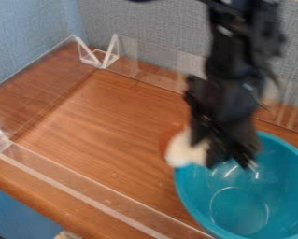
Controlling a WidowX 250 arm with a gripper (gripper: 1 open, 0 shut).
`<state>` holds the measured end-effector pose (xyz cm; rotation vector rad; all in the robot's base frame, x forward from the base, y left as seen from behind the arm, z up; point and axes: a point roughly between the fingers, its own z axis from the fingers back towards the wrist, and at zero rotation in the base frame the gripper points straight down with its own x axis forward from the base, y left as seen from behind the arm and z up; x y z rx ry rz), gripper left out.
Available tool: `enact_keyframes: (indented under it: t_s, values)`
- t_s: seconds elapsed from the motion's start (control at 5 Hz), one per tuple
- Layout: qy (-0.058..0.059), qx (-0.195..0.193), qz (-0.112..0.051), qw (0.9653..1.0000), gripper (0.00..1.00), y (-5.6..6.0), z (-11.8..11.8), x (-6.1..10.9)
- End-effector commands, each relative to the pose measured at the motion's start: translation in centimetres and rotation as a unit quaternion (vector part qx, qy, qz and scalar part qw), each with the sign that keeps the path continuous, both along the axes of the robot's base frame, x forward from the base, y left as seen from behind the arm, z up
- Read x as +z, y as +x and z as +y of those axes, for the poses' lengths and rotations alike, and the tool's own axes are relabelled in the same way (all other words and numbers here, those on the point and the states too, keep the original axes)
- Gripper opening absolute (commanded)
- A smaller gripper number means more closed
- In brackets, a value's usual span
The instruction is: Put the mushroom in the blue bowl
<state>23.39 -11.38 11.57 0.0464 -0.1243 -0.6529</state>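
the mushroom [184, 151] hangs in the closed gripper [223, 149] at the far-left rim of the blue bowl [245, 191]; released too early, it may hit the rim and fall onto the tabletop [89, 121].

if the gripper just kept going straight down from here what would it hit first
Probably the blue bowl: the gripper, shut on the mushroom, points down by the bowl's left rim. Blur and depth leave it unclear whether it would meet the rim or the inside.
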Motion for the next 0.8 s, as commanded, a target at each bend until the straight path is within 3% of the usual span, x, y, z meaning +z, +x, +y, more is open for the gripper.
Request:
enact_keyframes:
  t_s: [0.0,0.2,0.4,0.6]
  values:
    - [-0.009,-0.037,-0.012,0.9992,0.00,-0.7,-1.9,-0.4]
    - [-0.013,-0.071,-0.004,0.9974,0.00,-1.9,-2.9,-2.0]
    - [-0.017,-0.105,0.001,0.9944,0.00,-1.8,-2.6,-3.8]
    - [-0.017,-0.129,-0.005,0.9915,0.00,-1.6,-1.9,-3.6]
